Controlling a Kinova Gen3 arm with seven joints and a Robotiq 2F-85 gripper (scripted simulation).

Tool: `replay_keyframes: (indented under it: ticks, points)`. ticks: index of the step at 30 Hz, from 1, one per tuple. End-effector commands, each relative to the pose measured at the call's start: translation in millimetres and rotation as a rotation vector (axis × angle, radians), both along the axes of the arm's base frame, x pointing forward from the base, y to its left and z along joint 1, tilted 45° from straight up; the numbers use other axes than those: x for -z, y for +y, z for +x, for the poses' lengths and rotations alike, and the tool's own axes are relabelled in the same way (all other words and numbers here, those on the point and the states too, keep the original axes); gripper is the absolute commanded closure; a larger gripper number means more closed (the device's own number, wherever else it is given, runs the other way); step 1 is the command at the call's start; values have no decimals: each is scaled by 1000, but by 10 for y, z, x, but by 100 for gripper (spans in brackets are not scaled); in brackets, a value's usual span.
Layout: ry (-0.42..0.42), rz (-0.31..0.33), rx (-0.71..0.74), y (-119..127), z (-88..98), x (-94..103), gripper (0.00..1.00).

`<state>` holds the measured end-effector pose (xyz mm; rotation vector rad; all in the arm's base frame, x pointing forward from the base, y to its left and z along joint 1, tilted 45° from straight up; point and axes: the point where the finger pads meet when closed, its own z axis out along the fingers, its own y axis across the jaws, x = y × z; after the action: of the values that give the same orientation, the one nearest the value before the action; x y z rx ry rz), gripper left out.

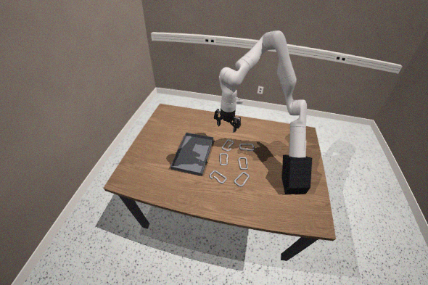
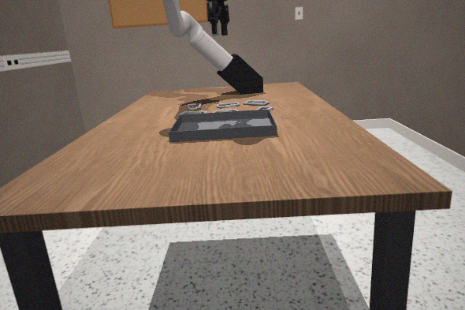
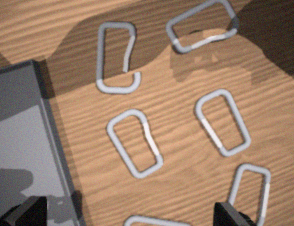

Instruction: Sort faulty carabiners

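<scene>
My gripper [image 1: 226, 127] [image 2: 219, 33] [image 3: 130, 215] is open and empty, high above the table. Six silver carabiners lie beside the grey tray [image 1: 186, 172] [image 2: 225, 133]. The back-left carabiner [image 1: 225, 144] [image 3: 100, 55] has its gate swung inward, with a gap at its end. The front-left carabiner [image 1: 220, 175] [image 3: 157, 220] also looks open in the top view; the wrist view cuts it off. The middle-left [image 3: 123, 152], middle-right [image 3: 239, 117] and back-right [image 3: 195, 12] carabiners look closed. The front-right carabiner [image 1: 239, 175] looks closed, partly hidden in the wrist view. No carabiner shows in the tray.
The wooden table [image 1: 145, 167] [image 2: 221, 178] carries the black arm base [image 1: 297, 175] [image 2: 242, 76] to the right of the carabiners in the top view. The tray's raised wall [image 3: 56, 135] runs along the left of the wrist view. Arm shadows cross the tray and the back carabiners.
</scene>
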<state>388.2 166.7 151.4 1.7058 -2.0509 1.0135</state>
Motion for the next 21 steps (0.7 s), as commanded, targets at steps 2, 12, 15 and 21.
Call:
replay_keyframes:
  ticks: [2,12,15,21]
  points:
    - [-1,1,-1,-553,131,168,0]
    - [-1,1,-1,-553,131,168,0]
    - [-1,1,-1,-553,131,168,0]
    - [0,1,-2,-1101,261,338,0]
